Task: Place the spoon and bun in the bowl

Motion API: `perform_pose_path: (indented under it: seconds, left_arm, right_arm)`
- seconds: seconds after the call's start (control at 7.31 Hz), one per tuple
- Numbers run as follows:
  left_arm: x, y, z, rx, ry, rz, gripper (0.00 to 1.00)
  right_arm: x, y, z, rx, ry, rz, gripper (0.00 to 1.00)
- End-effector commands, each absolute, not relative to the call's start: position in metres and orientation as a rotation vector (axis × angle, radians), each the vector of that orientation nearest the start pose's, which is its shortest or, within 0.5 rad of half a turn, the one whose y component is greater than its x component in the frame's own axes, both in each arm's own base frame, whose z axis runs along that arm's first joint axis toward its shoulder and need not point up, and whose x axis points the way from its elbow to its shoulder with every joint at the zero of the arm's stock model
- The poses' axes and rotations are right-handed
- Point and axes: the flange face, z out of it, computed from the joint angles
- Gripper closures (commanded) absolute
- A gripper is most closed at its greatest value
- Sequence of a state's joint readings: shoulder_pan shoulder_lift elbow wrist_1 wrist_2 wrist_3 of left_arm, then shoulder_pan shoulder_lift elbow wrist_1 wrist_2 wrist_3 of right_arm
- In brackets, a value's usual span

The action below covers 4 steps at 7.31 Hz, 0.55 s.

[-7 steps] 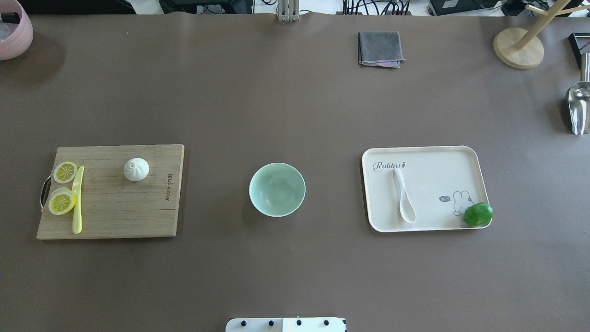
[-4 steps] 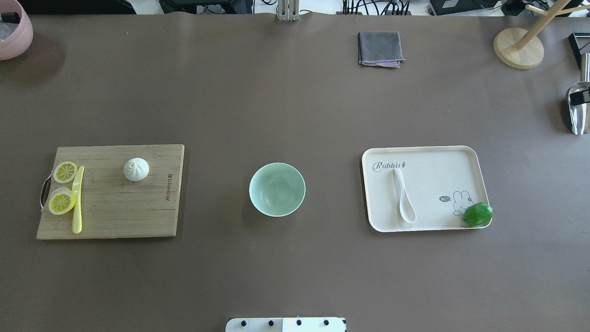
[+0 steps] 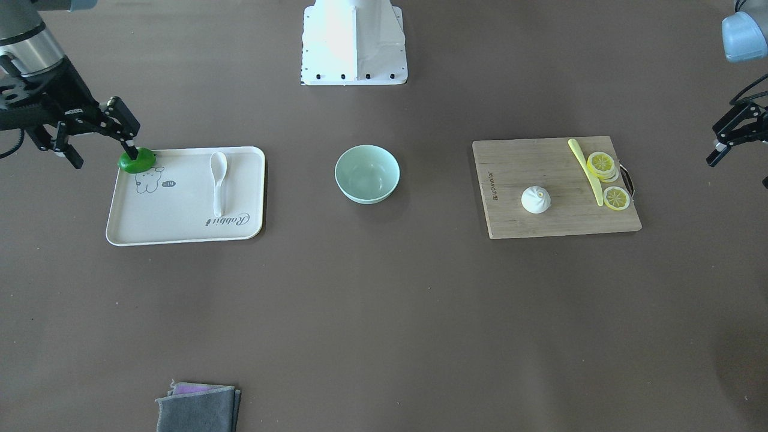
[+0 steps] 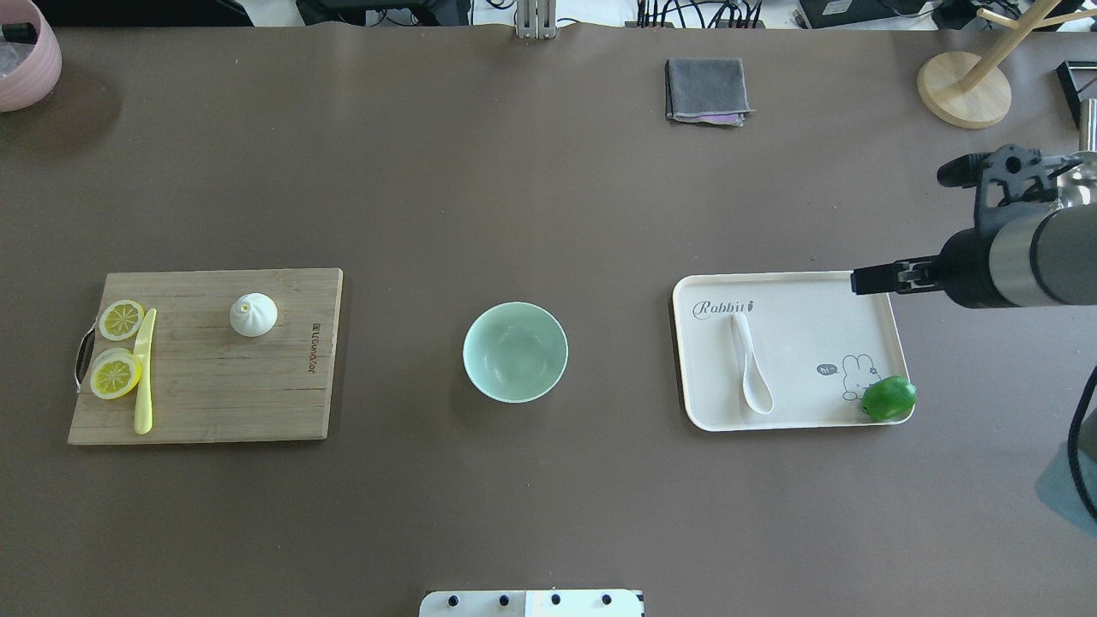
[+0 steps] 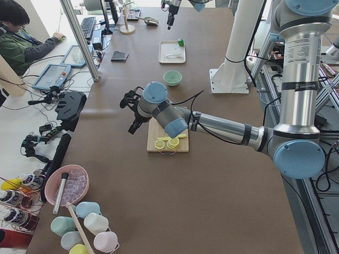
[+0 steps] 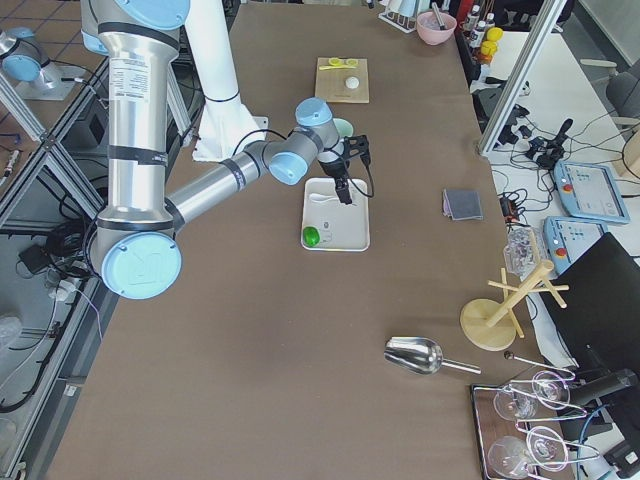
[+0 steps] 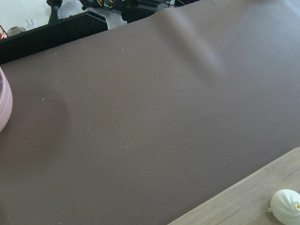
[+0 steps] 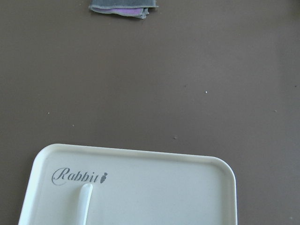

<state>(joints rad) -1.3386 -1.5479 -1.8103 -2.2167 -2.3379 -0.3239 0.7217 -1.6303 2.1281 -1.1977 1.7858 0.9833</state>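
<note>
The white spoon (image 4: 752, 367) lies on a cream tray (image 4: 823, 330), scoop toward the robot; it also shows in the front view (image 3: 218, 180), and its handle in the right wrist view (image 8: 82, 202). The white pleated bun (image 4: 254, 314) sits on a wooden cutting board (image 4: 223, 386); it shows in the front view (image 3: 536, 199) and the left wrist view (image 7: 287, 206). The mint-green bowl (image 4: 515, 351) stands empty between them. My right gripper (image 4: 902, 227) is open above the tray's far right corner. My left gripper (image 3: 739, 168) is open, left of the board, outside the overhead view.
A green lime (image 4: 889, 399) sits on the tray's near right corner. Lemon slices (image 4: 116, 360) and a yellow knife (image 4: 144, 370) lie on the board's left side. A grey cloth (image 4: 706, 90), a wooden stand (image 4: 964, 90) and a pink bowl (image 4: 26, 60) are at the far edge.
My right arm has come into the overhead view from the right edge and now hangs over the tray's far right corner. The spoon, bun and bowl have not moved.
</note>
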Motion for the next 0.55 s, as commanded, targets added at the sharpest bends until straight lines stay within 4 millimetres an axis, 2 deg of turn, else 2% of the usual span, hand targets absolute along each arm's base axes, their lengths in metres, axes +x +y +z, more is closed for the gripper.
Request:
perform_pose_path:
  seconds: [0.0,0.14,0.27,0.41]
  left_arm:
    - [0.054,-0.493,0.472,0.587,0.918,0.253,0.01]
    - [0.055,-0.493,0.472,0.588,0.919,0.255,0.01]
    - [0.055,-0.491,0.475,0.593,0.918,0.26,0.01]
    - [0.054,-0.487,0.477,0.604,0.921,0.263,0.01]
  right_arm:
    - [-0.365,-0.34,0.391,0.394,-0.772,0.02,0.08]
    - [-0.398,-0.341,0.392,0.388,-0.772,0.016,0.19]
    - [-0.418,-0.346,0.387,0.39,-0.773,0.011,0.3]
    - [-0.422,-0.346,0.391,0.385,-0.767,0.005,0.33]
